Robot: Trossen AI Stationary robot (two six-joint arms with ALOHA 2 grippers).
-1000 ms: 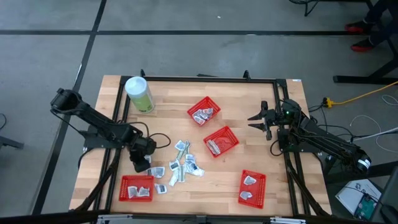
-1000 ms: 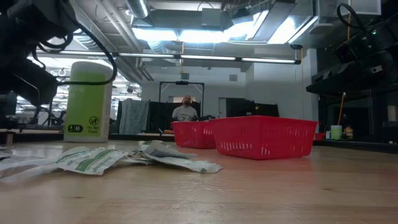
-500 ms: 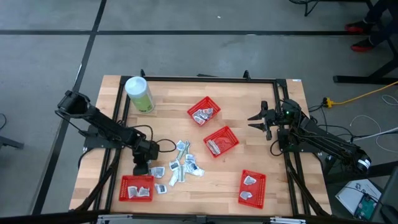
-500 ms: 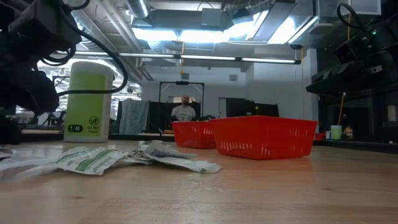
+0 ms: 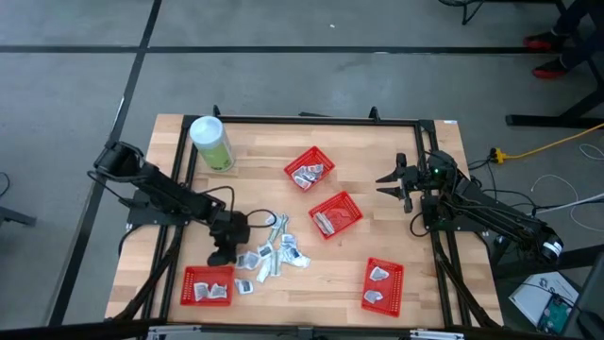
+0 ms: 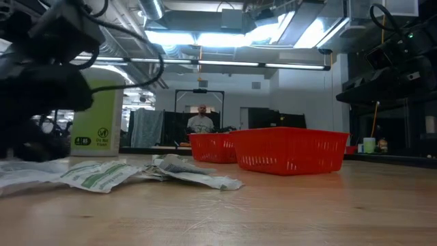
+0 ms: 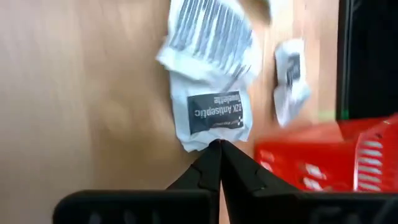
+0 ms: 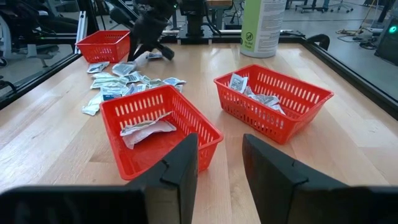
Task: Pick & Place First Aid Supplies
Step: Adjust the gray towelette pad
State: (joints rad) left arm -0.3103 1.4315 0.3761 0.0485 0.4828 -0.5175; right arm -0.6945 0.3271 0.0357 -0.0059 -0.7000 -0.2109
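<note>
Antiseptic packet (image 7: 213, 118) flat on table, long axis toward closed left tool (image 7: 218, 147); right tool (image 8: 219, 152) open.

Even overhead light is falling on the worktop (image 5: 377, 142), casting only soft, short shadows. In the low view ceiling lamps (image 6: 205, 37) are glaring bright while the left arm (image 6: 41, 75) is showing dark and blurred. The left wrist view is smearing its packets (image 7: 211, 115).
</note>
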